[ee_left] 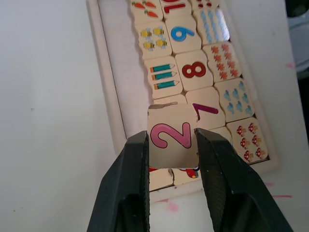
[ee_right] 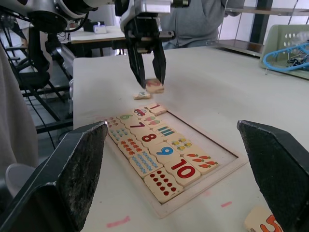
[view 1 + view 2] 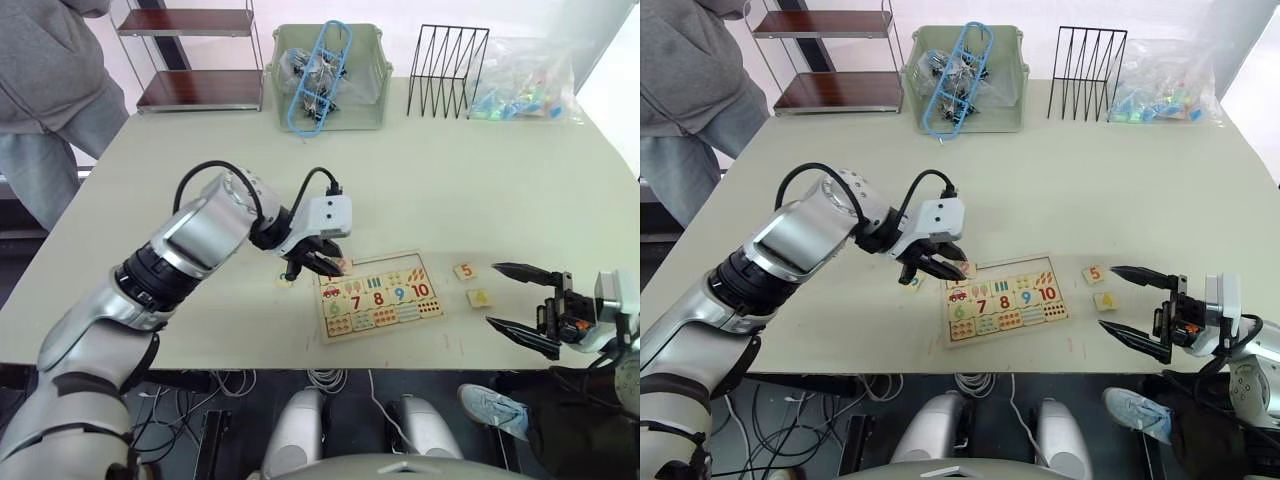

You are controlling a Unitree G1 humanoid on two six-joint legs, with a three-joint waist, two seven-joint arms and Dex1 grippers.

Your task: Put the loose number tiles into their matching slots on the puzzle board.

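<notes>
The left gripper (image 3: 322, 262) held the 2 tile (image 1: 171, 140) pinched between its fingers (image 1: 130, 183), over the upper left corner of the board (image 3: 380, 296). In the left wrist view the tile hung above the board's edge, next to the 7 piece (image 1: 208, 112). The right gripper (image 3: 522, 297) hovered off the counter's (image 3: 480, 180) near right edge, its fingers spread wide and holding nothing. The 5 tile (image 3: 465, 270) lay on the counter just right of the board, with the 4 tile (image 3: 479, 297) just below it, nearer the robot. Another loose tile (image 3: 285, 279) lay on the counter just left of the board, beside the left gripper; its digit was a 3.
</notes>
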